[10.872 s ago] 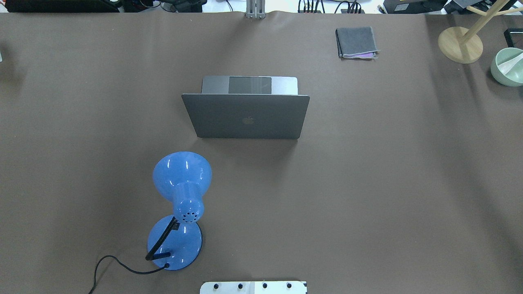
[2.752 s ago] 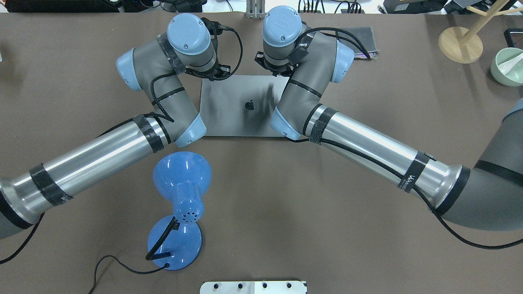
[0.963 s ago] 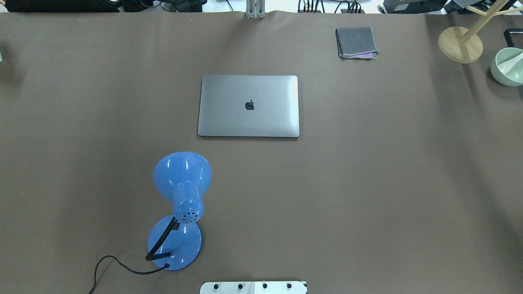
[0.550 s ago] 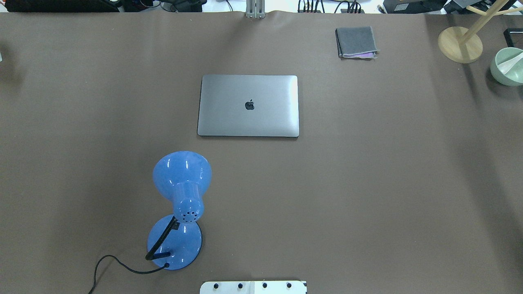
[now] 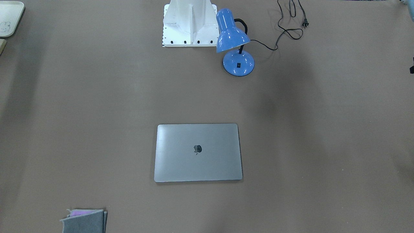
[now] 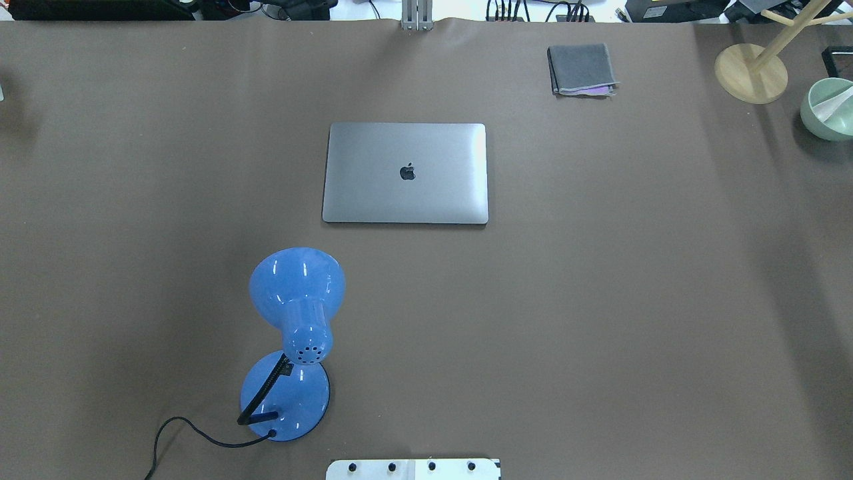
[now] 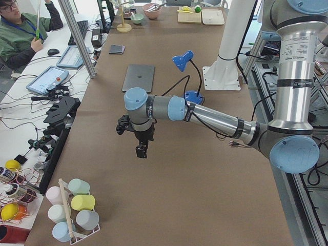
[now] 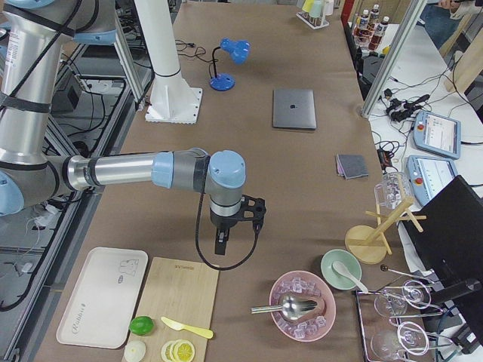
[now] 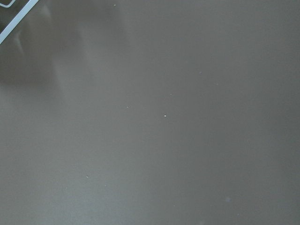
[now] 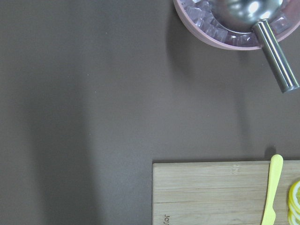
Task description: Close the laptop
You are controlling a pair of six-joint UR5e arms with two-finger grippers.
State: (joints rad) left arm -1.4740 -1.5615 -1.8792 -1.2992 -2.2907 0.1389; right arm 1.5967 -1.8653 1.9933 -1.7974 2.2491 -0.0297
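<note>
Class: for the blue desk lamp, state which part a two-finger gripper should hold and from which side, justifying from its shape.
Probably the black gooseneck of the blue lamp, jaws closing across it from the robot's left. It is the only slim part and bows out that way, clear of the wide shade and round base.

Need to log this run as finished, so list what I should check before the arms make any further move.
1. Lid shut: ok; the laptop lies flat, logo up.
2. Left gripper away from the laptop: ok; it hangs over the table, far down its length.
3. Right gripper away from the laptop: ok; it hangs near the wooden cutting board.
4. Grippers open or shut: cannot tell; only the side views show them.
5. Blue desk lamp upright, apart from the laptop: ok.
6. Folded grey cloth apart from the laptop: ok.
</note>
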